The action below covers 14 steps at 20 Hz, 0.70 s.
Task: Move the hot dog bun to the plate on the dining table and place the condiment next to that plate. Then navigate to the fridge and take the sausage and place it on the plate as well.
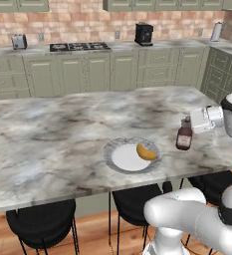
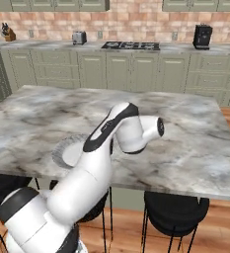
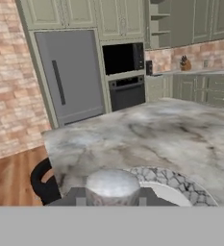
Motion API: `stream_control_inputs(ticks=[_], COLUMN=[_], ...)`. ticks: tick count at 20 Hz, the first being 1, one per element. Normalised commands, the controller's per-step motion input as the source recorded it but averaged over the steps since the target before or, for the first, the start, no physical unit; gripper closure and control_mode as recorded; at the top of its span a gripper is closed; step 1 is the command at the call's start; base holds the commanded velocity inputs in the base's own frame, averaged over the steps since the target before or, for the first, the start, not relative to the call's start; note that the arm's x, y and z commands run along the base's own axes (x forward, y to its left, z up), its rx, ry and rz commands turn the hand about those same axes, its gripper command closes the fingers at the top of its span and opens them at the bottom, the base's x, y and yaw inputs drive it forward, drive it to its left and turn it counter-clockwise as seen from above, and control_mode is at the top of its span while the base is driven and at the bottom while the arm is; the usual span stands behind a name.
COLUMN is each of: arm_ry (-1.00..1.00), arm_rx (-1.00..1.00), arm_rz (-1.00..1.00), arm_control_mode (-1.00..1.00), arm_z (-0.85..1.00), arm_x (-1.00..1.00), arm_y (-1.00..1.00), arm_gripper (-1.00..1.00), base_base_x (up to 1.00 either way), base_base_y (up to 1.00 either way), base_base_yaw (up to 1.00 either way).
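The hot dog bun (image 1: 146,152) lies on the right part of the plate (image 1: 118,145), which sits near the front edge of the dining table (image 1: 48,134). Just right of the plate, the condiment (image 1: 184,136) stands upright, a dark reddish-brown bottle. My gripper (image 1: 188,122) reaches in from the right and is shut on its neck. I cannot tell whether the bottle's base touches the marble. In the hand view the condiment's cap (image 3: 112,184) sits between my fingers, with the plate's speckled rim (image 3: 178,181) just beyond. In the right base view my arm covers most of the plate (image 2: 62,148).
Black stools (image 1: 43,224) stand under the table's near edge. The fridge (image 3: 70,77) stands across the room beside a black microwave (image 3: 123,57) and an oven. Sage-green cabinets with a cooktop (image 1: 80,47), a toaster (image 1: 19,41) and a coffee machine (image 1: 144,34) line the back wall.
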Motion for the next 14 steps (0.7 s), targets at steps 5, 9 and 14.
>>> stream_control_inputs(ticks=[5, 9, 14], arm_ry=[0.00, 0.00, 0.00], arm_rx=[0.00, 0.00, -0.02], arm_rz=[0.00, 0.00, 0.00], arm_control_mode=[-1.00, -1.00, -1.00], arm_z=[-0.44, -0.55, -0.45], arm_x=[0.75, 0.35, 0.17], arm_y=[-0.04, 0.00, -0.01], arm_gripper=[1.00, 1.00, 1.00], base_base_x=[0.00, 0.00, 0.00], base_base_y=[0.00, 0.00, 0.00], base_base_yaw=[0.00, 0.00, 0.00])
